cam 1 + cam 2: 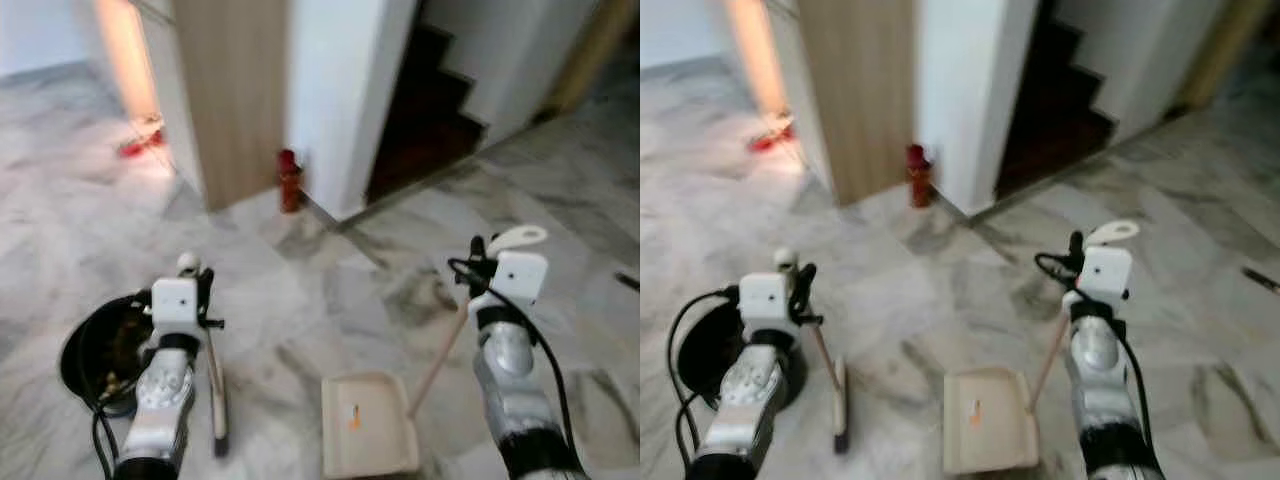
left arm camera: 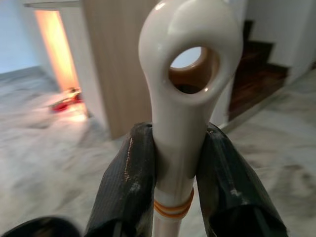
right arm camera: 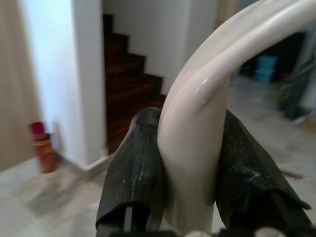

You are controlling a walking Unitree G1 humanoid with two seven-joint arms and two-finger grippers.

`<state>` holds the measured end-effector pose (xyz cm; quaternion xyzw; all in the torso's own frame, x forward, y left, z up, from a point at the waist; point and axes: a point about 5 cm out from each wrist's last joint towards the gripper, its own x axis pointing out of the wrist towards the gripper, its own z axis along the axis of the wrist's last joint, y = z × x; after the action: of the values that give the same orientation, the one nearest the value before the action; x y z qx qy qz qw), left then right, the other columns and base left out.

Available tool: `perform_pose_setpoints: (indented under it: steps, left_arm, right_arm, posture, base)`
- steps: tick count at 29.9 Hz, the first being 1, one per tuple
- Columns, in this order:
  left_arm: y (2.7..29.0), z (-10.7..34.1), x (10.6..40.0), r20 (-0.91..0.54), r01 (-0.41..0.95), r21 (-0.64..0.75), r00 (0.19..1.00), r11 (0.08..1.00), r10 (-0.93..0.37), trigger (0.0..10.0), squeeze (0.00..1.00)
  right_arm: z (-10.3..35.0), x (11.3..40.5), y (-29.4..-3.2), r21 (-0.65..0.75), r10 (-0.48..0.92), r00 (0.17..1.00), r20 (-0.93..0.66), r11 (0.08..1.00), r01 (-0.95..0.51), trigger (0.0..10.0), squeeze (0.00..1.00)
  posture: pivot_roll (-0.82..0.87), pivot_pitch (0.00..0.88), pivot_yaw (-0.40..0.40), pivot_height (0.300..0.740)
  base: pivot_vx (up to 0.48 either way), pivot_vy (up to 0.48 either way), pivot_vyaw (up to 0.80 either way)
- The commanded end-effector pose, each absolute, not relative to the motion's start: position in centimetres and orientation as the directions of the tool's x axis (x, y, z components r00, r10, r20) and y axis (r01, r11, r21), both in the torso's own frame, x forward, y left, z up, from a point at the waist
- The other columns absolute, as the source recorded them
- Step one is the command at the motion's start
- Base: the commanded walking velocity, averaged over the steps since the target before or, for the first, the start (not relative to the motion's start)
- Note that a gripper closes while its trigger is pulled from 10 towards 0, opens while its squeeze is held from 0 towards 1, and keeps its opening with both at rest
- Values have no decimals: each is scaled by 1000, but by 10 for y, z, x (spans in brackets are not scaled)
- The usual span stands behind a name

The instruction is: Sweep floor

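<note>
My left gripper (image 2: 176, 173) is shut on the cream handle of a small broom (image 1: 215, 385), whose dark head rests on the marble floor at lower left. My right gripper (image 3: 190, 163) is shut on the curved cream handle (image 1: 516, 238) of a dustpan (image 1: 366, 425). The pan lies flat on the floor between my arms. A small orange scrap (image 1: 354, 417) sits inside the pan.
A black round bin (image 1: 95, 350) stands by my left arm. A red can (image 1: 289, 181) stands at the foot of a wooden panel (image 1: 235, 90) and white wall. Dark stairs (image 1: 425, 110) rise behind. Something red (image 1: 140, 143) lies far left in orange light.
</note>
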<state>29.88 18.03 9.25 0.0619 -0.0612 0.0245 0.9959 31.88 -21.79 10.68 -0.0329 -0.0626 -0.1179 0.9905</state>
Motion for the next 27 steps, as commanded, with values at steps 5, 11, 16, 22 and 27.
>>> perform_pose_setpoints:
  steps: [5,11,16,22,27]
  left_arm:
    - [181,101,301,175,-53,107,984,993,34,10000,0]
    - [182,102,303,176,-47,109,984,993,28,10000,0]
    - [184,104,305,175,-47,129,984,991,24,10000,0]
    - [185,105,306,176,-46,127,984,991,23,10000,0]
    - [184,107,307,177,-29,127,984,991,6,10000,0]
  right_arm:
    - [115,322,-215,-55,-216,962,165,972,228,10000,0]
    - [115,322,-215,-55,-218,962,165,972,230,10000,0]
    - [116,323,-216,-47,-234,958,167,968,245,10000,0]
    - [114,322,-215,-40,-241,957,164,967,250,10000,0]
    - [113,321,-217,-36,-254,953,163,964,263,10000,0]
  posture:
    - [44,0,-70,740]
    - [42,0,-66,740]
    - [41,0,-56,740]
    - [40,0,-48,740]
    - [34,0,-38,740]
  base:
    - [0,0,-800]
    - [0,0,-800]
    - [0,0,-800]
    - [0,-313,-800]
    - [0,0,-800]
